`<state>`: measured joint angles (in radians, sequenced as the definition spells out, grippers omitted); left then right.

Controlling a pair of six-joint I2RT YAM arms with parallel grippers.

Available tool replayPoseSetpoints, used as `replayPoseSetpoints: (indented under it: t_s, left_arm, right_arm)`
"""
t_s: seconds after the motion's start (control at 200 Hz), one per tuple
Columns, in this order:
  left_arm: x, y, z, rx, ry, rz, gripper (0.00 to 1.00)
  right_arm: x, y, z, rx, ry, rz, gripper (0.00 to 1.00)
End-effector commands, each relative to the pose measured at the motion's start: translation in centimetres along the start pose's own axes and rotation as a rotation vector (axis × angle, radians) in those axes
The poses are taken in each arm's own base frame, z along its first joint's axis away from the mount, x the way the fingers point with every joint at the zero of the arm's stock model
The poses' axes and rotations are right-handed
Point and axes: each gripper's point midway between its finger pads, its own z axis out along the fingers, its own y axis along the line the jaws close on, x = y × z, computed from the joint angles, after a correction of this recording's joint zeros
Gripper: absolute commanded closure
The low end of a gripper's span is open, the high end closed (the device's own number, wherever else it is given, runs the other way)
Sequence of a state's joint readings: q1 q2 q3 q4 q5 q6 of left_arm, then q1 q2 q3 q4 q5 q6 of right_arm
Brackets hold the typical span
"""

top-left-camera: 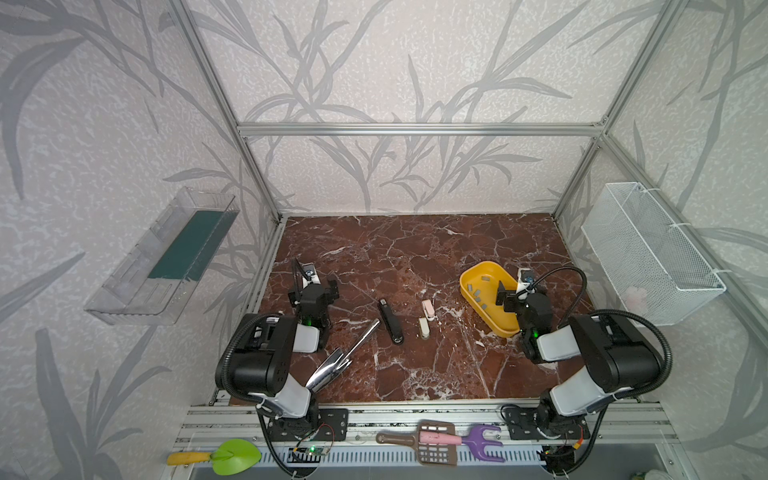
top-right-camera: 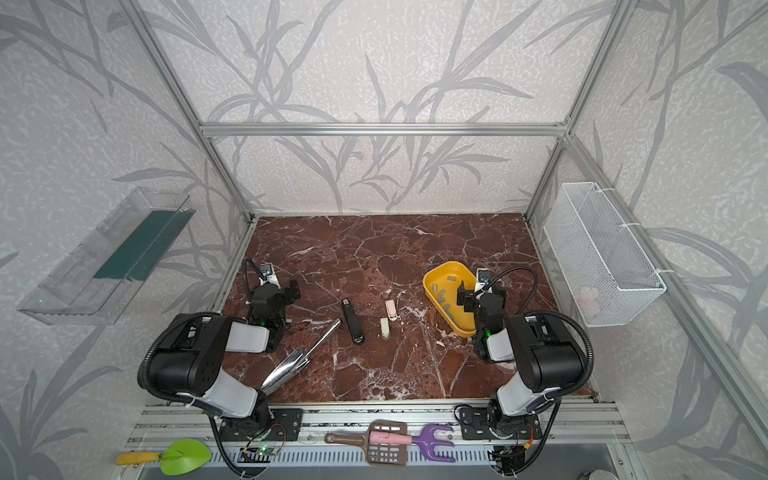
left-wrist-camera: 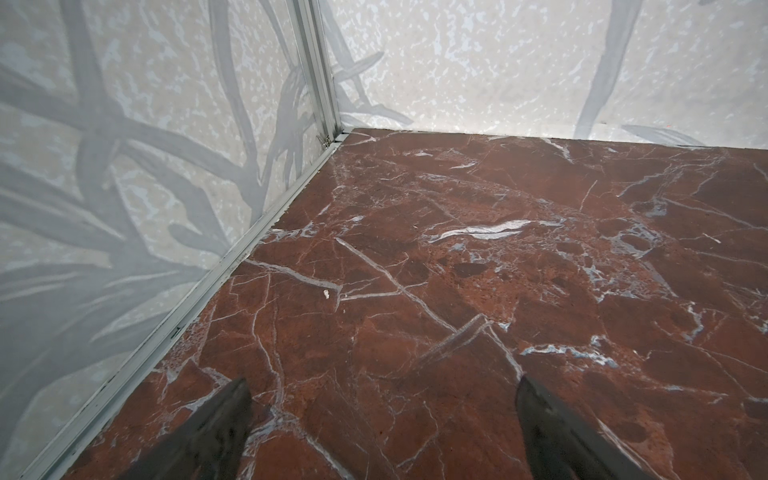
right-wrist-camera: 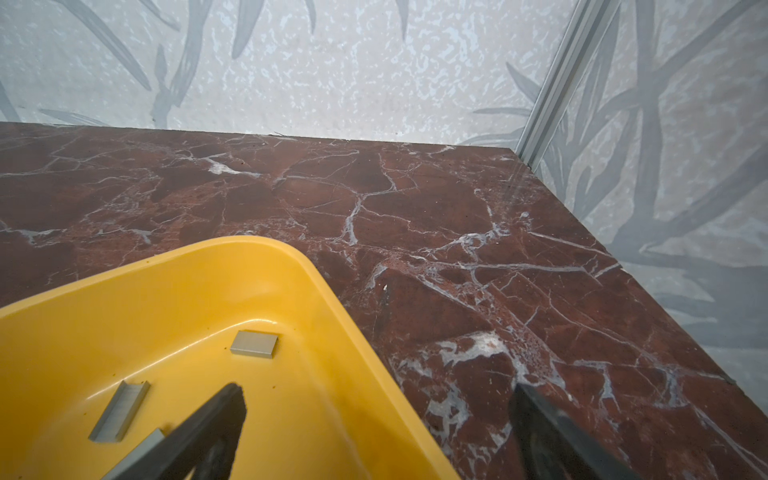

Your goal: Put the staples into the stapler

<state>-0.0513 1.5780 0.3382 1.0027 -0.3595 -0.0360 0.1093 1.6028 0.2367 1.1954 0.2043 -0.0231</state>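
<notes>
- Over the rim of the yellow tray [right-wrist-camera: 307, 282], the right jaws hang wide open and empty, one side inside it.
- Likewise wide and empty, the left jaws hover above bare table [left-wrist-camera: 457, 257].
- Loose staples [right-wrist-camera: 254, 344] lie in that tray.
- Mid-table, the black stapler [top-left-camera: 390, 321], pink stapler [top-left-camera: 428, 309] and cream stapler [top-left-camera: 424, 328] sit apart from it; seemingly nothing is picked or loaded yet.

Table [top-left-camera: 415, 257], tray [top-left-camera: 506, 329], black stapler [top-left-camera: 390, 321], pink stapler [top-left-camera: 428, 309], beige stapler [top-left-camera: 424, 328], scoop [top-left-camera: 332, 365]
</notes>
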Motion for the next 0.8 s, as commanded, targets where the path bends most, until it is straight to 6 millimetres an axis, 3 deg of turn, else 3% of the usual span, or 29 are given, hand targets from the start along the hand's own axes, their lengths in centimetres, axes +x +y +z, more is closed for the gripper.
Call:
replayPoseSetpoints:
  t_s: [0.0, 0.14, 0.795]
  left_arm:
    - [-0.81, -0.06, 0.29, 0.001, -0.023, -0.002, 0.01]
    - [-0.85, -0.06, 0.29, 0.001, -0.024, -0.002, 0.01]
    - [-0.82, -0.06, 0.3, 0.0, -0.023, -0.001, 0.01]
  right_arm:
    - [-1.23, 0.18, 0.92, -0.005, -0.009, 0.004, 0.01]
    - [-1.25, 0.72, 1.81, -0.025, 0.032, -0.014, 0.01]
    - [-1.18, 0.73, 1.8, -0.026, 0.034, -0.016, 0.01]
